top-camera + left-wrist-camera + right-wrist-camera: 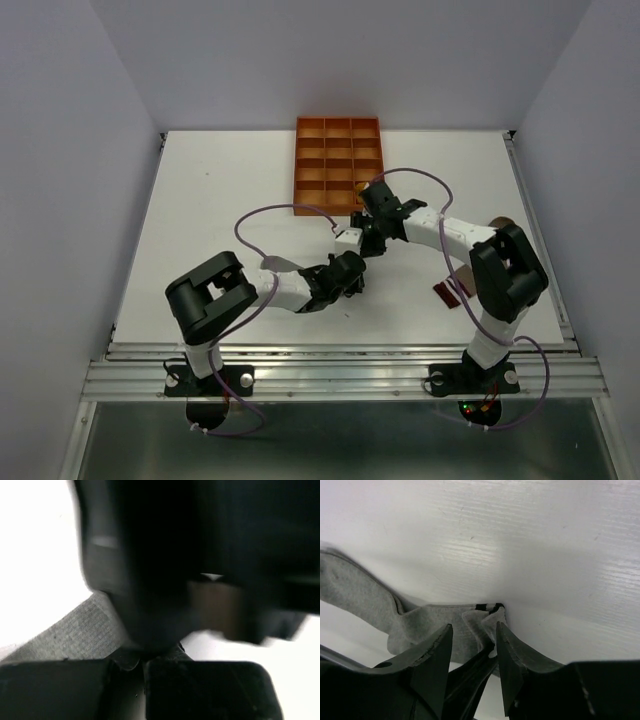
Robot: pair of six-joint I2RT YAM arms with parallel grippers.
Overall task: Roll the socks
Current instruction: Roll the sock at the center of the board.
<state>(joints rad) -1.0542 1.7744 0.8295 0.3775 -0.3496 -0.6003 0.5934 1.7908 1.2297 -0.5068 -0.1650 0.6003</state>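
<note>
The grey sock (427, 625) with a black-white striped cuff lies on the white table, its cuff end folded up. It also shows in the left wrist view (65, 635). In the top view both grippers hide part of it. My left gripper (141, 664) looks shut on a fold of the grey sock; in the top view it is at mid-table (352, 272). My right gripper (472, 640) is open and straddles the same fold, with the left gripper's dark fingers between its jaws; from above it sits just behind the left one (372, 243). The taupe-brown sock (450, 294) lies at the right. A mustard yellow bit (362, 186) shows in the tray.
The orange compartmented tray (325, 165) stands at the back middle of the table (220, 220). The right arm (505, 265) reaches over the taupe-brown sock. Purple cables loop above both arms.
</note>
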